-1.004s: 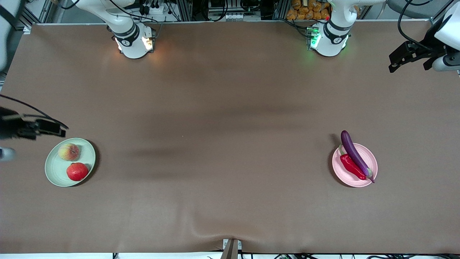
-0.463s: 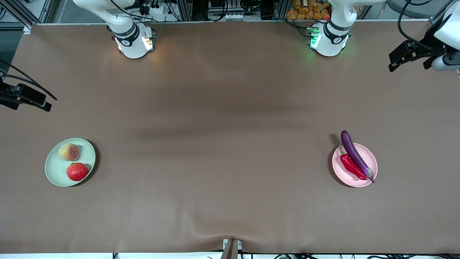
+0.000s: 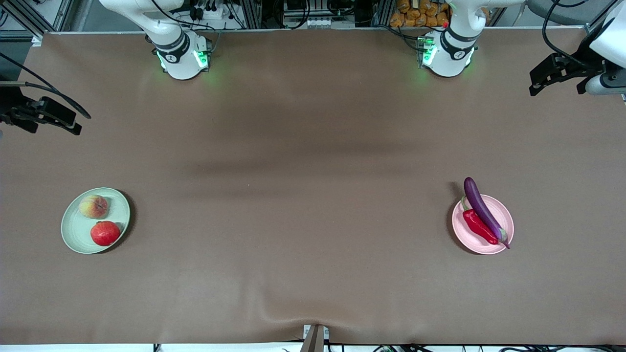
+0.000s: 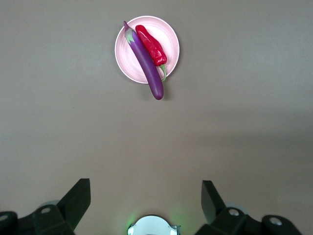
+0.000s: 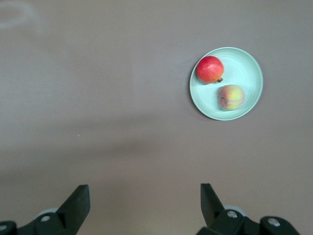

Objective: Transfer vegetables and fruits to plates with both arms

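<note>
Pulling clear, by the look of it, with the transfer apparently finished: right end effector up over the bench edge at the right arm's end, fingers spread wide, holding nothing. Peach and pomegranate on green plate. Chili and eggplant on pink plate. Left end effector over its own bench end, likewise wide open and empty. Next: probably only parking both arms. Compared with a second ago: right end effector lifted away from the green plate; right base light now green.
</note>
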